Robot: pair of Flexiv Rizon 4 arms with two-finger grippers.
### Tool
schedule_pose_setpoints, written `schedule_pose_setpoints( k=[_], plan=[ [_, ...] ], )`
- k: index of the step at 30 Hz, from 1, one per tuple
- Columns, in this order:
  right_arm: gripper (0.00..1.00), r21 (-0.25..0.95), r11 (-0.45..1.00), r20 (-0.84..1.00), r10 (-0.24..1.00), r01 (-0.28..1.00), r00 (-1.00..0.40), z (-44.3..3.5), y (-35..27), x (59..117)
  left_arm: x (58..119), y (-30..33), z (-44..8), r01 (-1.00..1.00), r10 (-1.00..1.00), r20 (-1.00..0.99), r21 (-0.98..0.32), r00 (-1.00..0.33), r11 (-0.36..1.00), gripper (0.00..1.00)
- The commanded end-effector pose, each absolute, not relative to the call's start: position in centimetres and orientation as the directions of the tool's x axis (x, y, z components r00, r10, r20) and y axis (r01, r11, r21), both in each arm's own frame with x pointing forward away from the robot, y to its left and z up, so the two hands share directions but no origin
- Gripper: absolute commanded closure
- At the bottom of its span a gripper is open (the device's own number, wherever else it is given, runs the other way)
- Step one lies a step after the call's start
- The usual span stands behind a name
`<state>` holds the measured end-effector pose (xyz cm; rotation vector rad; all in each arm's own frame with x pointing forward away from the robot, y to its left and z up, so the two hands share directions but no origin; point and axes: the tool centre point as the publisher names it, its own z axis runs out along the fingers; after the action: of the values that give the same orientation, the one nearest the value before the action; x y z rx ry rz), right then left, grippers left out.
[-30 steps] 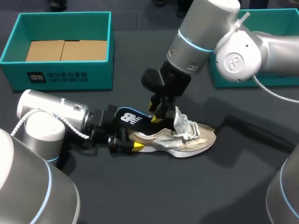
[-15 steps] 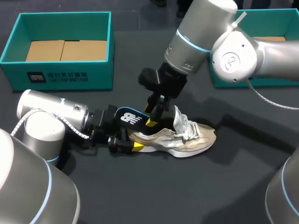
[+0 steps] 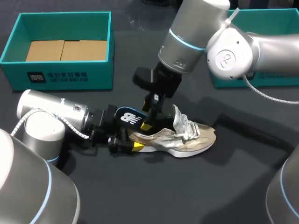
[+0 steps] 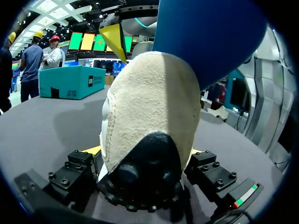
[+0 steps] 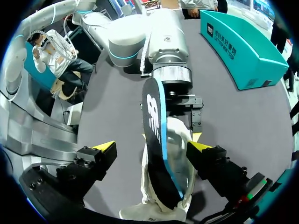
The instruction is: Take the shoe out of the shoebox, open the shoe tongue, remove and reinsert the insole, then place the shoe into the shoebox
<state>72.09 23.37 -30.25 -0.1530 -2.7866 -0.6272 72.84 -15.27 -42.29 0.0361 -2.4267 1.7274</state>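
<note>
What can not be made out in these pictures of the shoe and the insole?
- Right wrist view: the front end of the insole is hidden inside the shoe; its depth is unknown.
- Left wrist view: the shoe's heel fills the picture, hiding its toe and its laces.
- Head view: the right arm covers most of the inside of the right shoebox.

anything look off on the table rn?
The dark blue-edged insole juts tilted from the beige mesh sneaker at its heel, only partly seated. Left claw grips the heel; right claw is open astride the insole.
</note>
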Motion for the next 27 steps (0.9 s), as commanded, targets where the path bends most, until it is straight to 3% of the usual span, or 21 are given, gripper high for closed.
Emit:
schedule_pose_setpoints(
  k=[1, 3, 7, 27],
  plan=[
    [0.2, 0.419, 0.889, 0.33, 0.043, 0.187, -0.943, -31.0, 23.2, 72.5, 72.8, -15.5, -42.8, -0.114, 0.073, 0.146, -0.936, -0.987, 0.333, 1.0],
    [0.24, 0.427, 0.882, 0.346, 0.048, 0.202, -0.937, -31.0, 23.2, 72.4, 72.8, -15.5, -42.8, -0.114, 0.073, 0.146, -0.936, -0.987, 0.333, 1.0],
    [0.5, 0.441, 0.865, 0.376, 0.064, 0.239, -0.924, -31.2, 23.2, 72.3, 72.8, -15.5, -42.8, -0.114, 0.073, 0.146, -0.936, -0.987, 0.333, 1.0],
    [0.6, 0.503, 0.804, 0.487, 0.04, 0.318, -0.872, -32.9, 23.8, 72.3, 72.8, -15.5, -42.8, -0.114, 0.073, 0.146, -0.936, -0.987, 0.333, 1.0]
  ],
)
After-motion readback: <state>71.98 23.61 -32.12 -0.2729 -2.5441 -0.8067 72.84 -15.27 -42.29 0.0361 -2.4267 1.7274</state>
